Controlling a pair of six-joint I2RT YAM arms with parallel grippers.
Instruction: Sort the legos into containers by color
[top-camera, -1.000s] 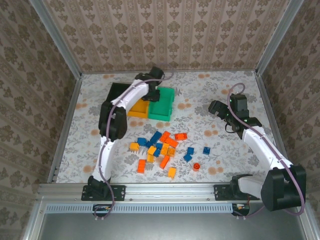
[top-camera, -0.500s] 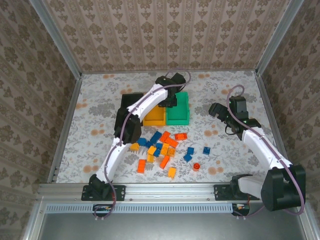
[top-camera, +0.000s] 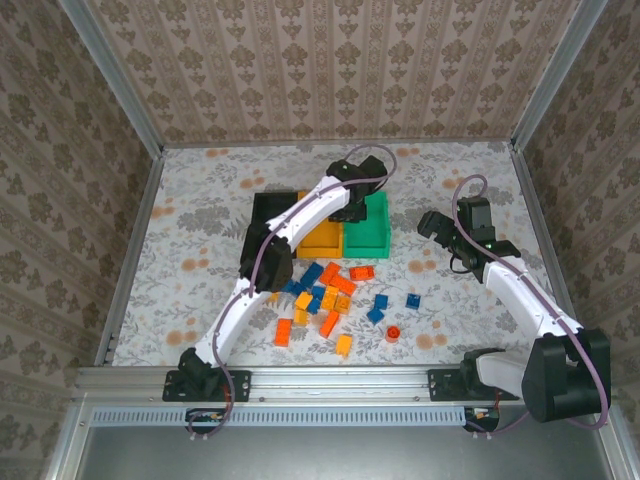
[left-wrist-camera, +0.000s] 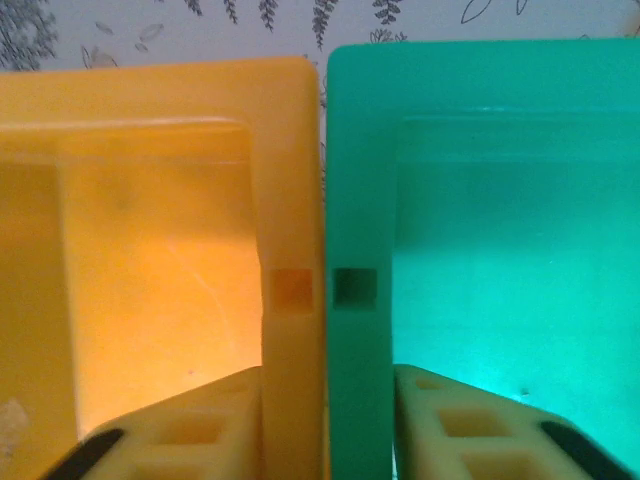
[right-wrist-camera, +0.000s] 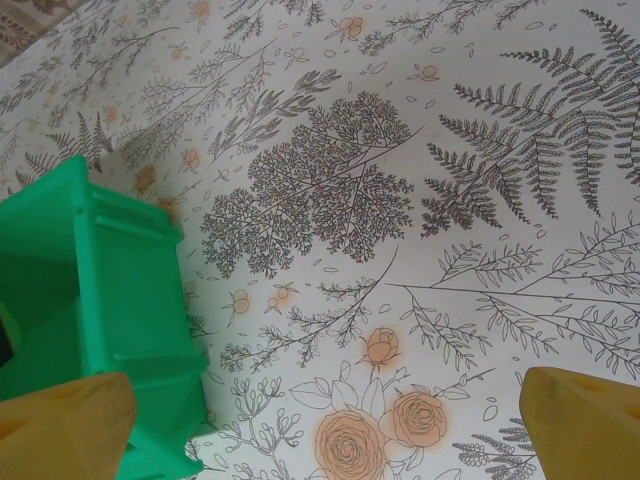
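Now the flowered counter (top-camera: 190, 260) carries the same things as a second ago, but the left arm (top-camera: 300, 215) has swung rightward, from leaning over the far-left part of the counter to stretching in a long diagonal from its base up toward the far middle. The right arm (top-camera: 520, 290) has not moved; it bends inward with the right hand (top-camera: 437, 222) spread wide and empty above bare counter just right of the green bin (top-camera: 372, 235). The three bins have shifted right with the left arm and now stand in a tight row, the black bin (top-camera: 265, 208) on the left, the yellow-orange bin (top-camera: 322, 240) in the middle and the green one on the right, each touching its neighbour. The left hand (top-camera: 350, 205) points down over the seam between yellow-orange and green; in the wrist view its fingers (left-wrist-camera: 190, 440) straddle the two adjoining walls, one finger inside each bin, and I cannot tell whether they press or merely flank them. The legos (top-camera: 325, 295) lie scattered where they were, loose on the counter just nearer than the bins.
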